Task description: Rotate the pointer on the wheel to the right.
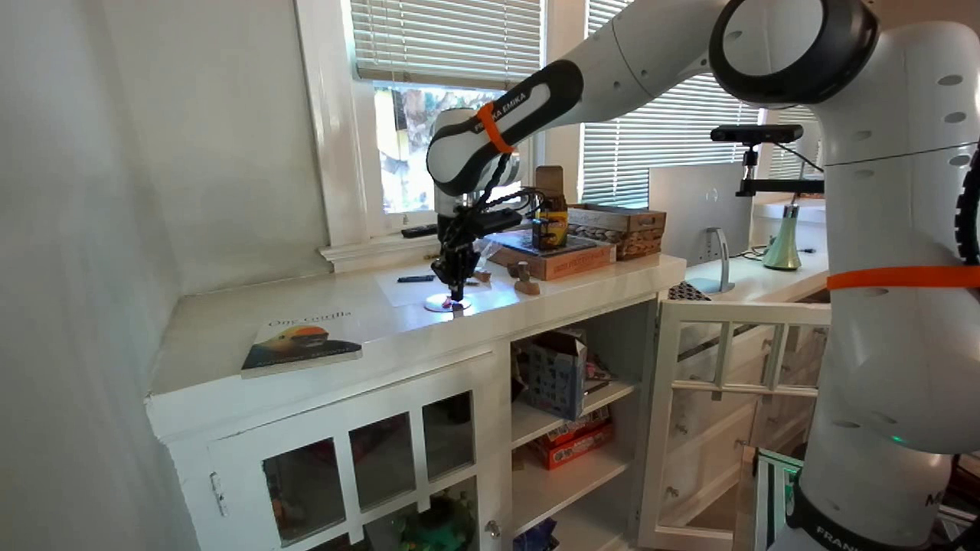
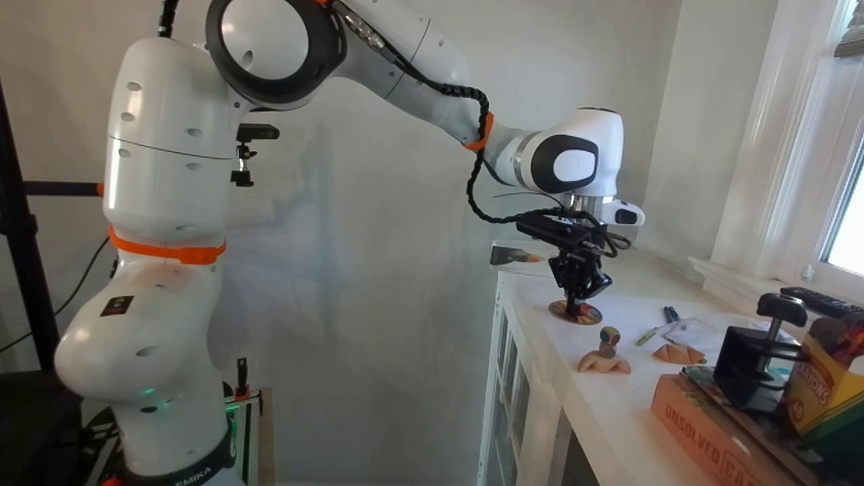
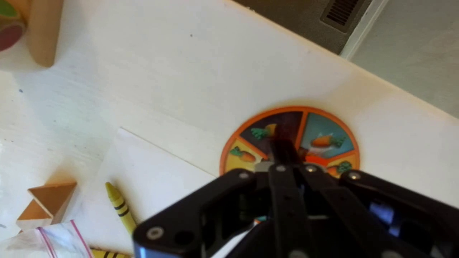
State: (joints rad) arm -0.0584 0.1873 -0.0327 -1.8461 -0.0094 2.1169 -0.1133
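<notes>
The wheel [image 3: 322, 125] is a flat round disc with an orange rim and coloured sections bearing carrots. It lies on the white counter near its front edge, and also shows in both exterior views [image 1: 436, 304] [image 2: 559, 310]. A red-orange piece at its centre, which looks like the pointer [image 3: 316, 159], is partly hidden behind my fingers. My gripper [image 3: 285, 145] points down with its fingertips together, low over the wheel's middle, beside the red-orange piece. It also shows in both exterior views [image 1: 457, 295] [image 2: 572, 310]. I cannot tell whether the fingertips touch the pointer.
Wooden arch blocks [image 2: 604, 362] stand near the wheel. A crayon [image 3: 121, 207] lies on white paper [image 3: 150, 172] beside a plastic bag [image 3: 46, 240]. An orange box [image 2: 698, 432] carries a black clamp [image 2: 756, 364] and a crayon box [image 2: 820, 385]. A book [image 1: 302, 344] lies farther along.
</notes>
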